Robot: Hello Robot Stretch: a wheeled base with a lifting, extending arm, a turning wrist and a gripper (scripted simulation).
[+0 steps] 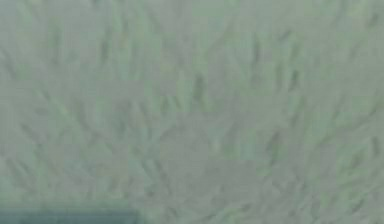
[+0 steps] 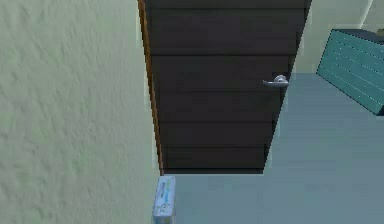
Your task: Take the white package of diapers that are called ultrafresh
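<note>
Arm side view: teal dresser

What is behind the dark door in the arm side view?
Nothing behind it can be seen: the dark door covers it. In front lie grey floor and a small white-and-blue thing near its lower left corner.

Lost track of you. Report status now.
Pale textured wall close ahead. Dark door to the arm side, lever handle on it. Teal dresser beyond, on grey floor.
</note>
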